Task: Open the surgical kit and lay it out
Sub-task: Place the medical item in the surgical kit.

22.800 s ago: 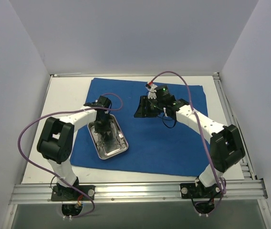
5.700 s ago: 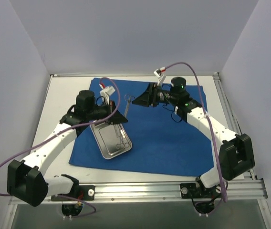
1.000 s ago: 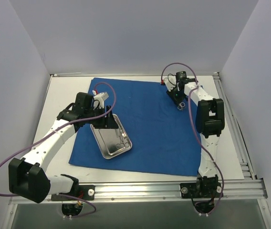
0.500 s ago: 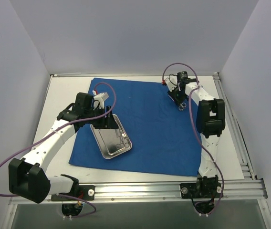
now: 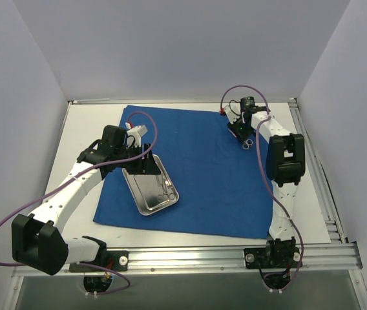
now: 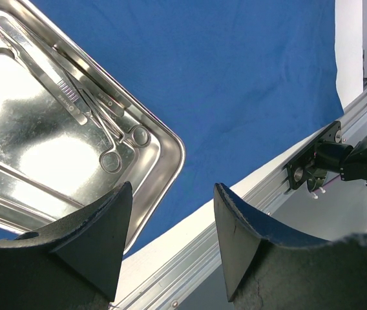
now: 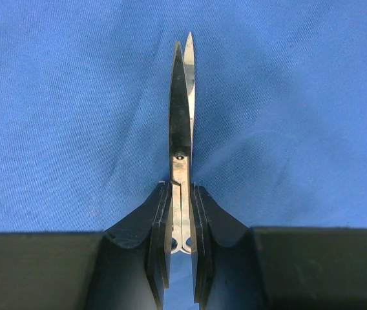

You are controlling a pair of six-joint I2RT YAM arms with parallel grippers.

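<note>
The surgical kit's blue cloth (image 5: 209,174) lies spread flat on the table. Its steel tray (image 5: 135,194) sits on the cloth's left part, with forceps and ring-handled instruments (image 6: 99,123) inside. My left gripper (image 5: 146,163) hovers open over the tray's far end, nothing between its fingers (image 6: 172,186). My right gripper (image 5: 241,132) is over the cloth's far right corner, shut on a pair of steel scissors (image 7: 182,116). The closed blades stick out ahead of the pads, close above the cloth (image 7: 300,97). The finger rings (image 5: 248,142) show below the gripper.
A white tabletop (image 5: 86,129) borders the cloth. An aluminium rail (image 5: 190,255) with both arm bases runs along the near edge, also visible past the tray's rim (image 6: 170,148) as the rail (image 6: 235,213). Grey walls close in on three sides.
In the last second almost nothing moved. Over the past several seconds my right gripper carried the scissors from the cloth's far middle to its far right corner.
</note>
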